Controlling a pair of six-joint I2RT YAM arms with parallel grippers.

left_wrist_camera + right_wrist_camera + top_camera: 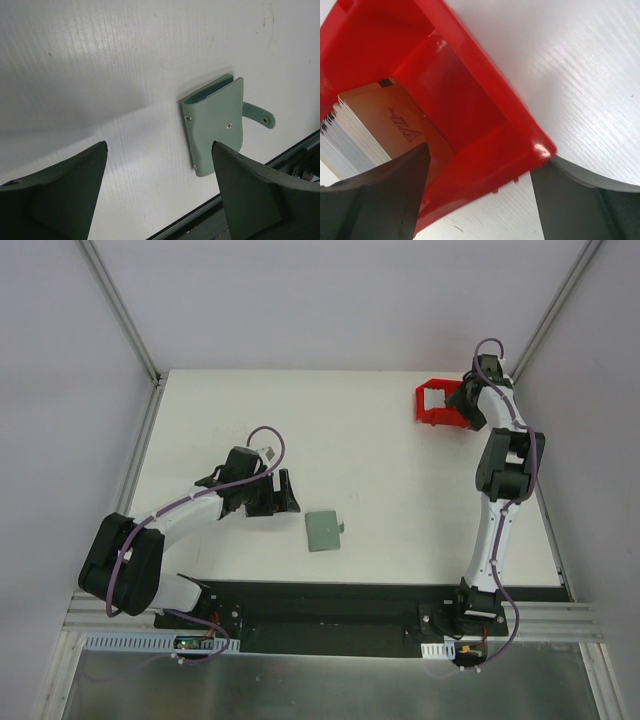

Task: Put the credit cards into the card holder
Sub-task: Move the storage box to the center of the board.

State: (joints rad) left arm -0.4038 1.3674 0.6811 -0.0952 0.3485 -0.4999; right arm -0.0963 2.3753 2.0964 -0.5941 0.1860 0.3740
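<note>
Both grippers wide open, cards in the bin, holder on the table.
The left gripper point(280, 495) point(159, 146), jaws apart and empty, hangs at 9 o'clock of the card holder point(324, 530) point(215, 125), which lies folded on the table point(400, 480) with its strap unsnapped. The right gripper point(466, 400) point(480, 160), jaws also spread, hangs over a wall of the red bin point(437, 405) point(470, 100) at the table's 1 o'clock. The credit cards point(385, 130) stand stacked inside the bin.

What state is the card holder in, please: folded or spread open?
Folded but unfastened: the card holder lies with covers together, its snap strap sticking out loose.
</note>
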